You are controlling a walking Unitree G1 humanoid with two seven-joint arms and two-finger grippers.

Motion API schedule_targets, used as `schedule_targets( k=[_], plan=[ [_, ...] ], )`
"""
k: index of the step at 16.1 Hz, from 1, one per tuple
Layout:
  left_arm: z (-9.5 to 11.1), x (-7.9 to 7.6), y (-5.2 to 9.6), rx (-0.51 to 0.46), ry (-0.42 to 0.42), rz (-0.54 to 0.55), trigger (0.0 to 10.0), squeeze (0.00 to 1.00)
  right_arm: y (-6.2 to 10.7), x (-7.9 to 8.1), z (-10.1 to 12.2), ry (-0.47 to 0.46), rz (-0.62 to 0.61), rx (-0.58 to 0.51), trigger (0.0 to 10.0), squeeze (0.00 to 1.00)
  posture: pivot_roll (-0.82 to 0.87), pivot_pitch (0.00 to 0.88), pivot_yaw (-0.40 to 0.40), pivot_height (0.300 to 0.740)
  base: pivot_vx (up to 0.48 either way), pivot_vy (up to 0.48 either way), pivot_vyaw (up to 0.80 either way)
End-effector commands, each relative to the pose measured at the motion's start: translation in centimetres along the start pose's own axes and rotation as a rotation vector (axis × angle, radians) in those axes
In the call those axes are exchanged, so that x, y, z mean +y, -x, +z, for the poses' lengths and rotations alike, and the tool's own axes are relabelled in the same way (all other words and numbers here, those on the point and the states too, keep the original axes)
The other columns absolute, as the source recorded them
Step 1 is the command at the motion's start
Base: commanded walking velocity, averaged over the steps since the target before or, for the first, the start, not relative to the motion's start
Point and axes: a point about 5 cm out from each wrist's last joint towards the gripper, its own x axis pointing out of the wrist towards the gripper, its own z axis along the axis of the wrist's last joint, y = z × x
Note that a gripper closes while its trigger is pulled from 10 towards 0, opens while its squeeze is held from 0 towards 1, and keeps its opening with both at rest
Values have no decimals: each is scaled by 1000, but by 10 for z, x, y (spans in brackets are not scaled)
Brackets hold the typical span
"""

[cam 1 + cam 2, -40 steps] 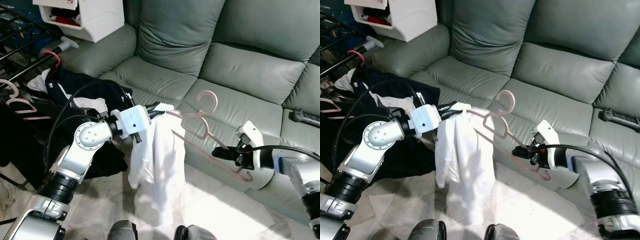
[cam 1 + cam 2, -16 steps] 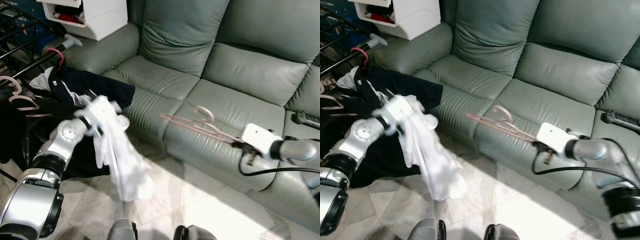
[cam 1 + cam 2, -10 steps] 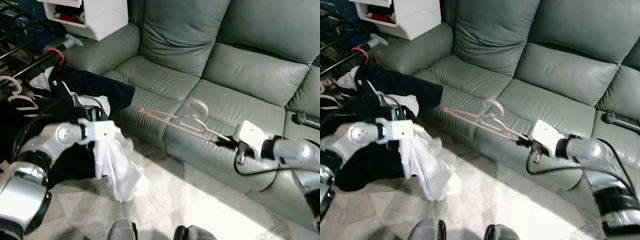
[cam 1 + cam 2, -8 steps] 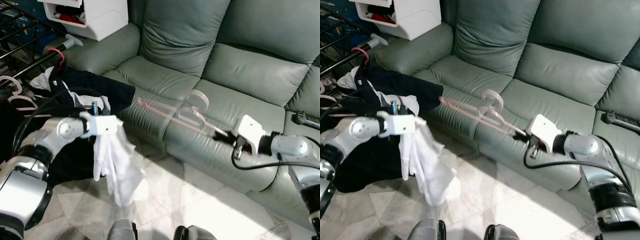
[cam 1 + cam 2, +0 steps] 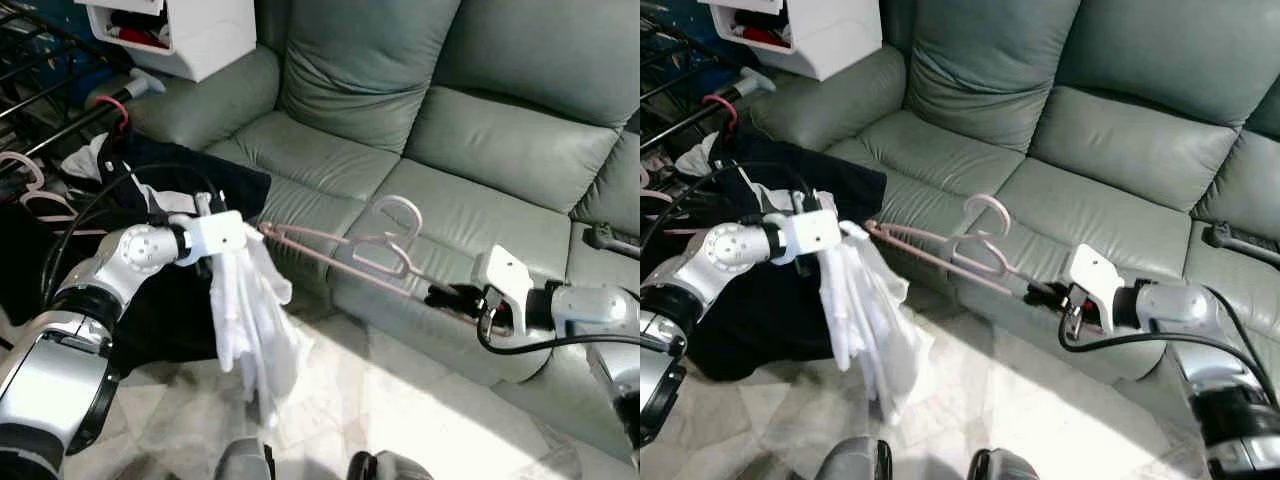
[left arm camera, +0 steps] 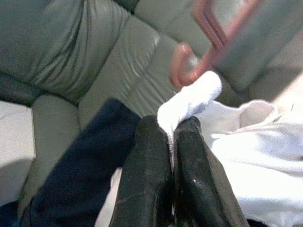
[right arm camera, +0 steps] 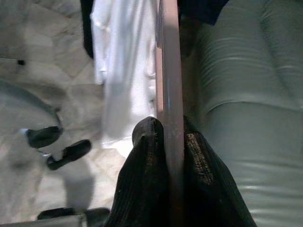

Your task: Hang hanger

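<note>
A pink plastic hanger (image 5: 370,252) lies nearly flat in the air in front of the sofa, hook up. My right gripper (image 5: 443,294) is shut on its right end, and the right wrist view shows the pink bar (image 7: 169,94) pinched between both black fingers (image 7: 147,165). My left gripper (image 5: 245,238) is shut on a white garment (image 5: 250,325) that hangs down toward the floor. The hanger's left tip (image 5: 268,229) touches the cloth right at that gripper. In the left wrist view the fingers (image 6: 147,161) clamp a white fold (image 6: 189,101) beside the pink tip (image 6: 189,71).
A grey-green leather sofa (image 5: 430,120) spans the back. Dark garments hang in front of its left end. A black drying rack (image 5: 40,110) with pink hangers stands at far left. A white storage box (image 5: 180,30) sits behind the armrest. The floor is pale marble.
The hanger's left tip has dropped and come against the white garment at my left gripper. My right gripper has stayed nearly in place.
</note>
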Motion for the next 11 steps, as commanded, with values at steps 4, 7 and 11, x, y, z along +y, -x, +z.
schedule_targets(
  k=[4,7,11],
  plan=[
    [8,35,8,-19,42,132,10000,0,13,1,-5,-2,12,60,10000,0,-36,49,8,740,0,0,0],
    [20,43,12,-100,56,115,10000,0,13,-3,-23,53,-77,178,10000,0,-37,51,5,740,0,0,0],
    [39,37,12,-234,36,85,10000,0,7,-8,-31,50,-161,183,10000,0,-38,54,1,740,0,0,0]
  ],
)
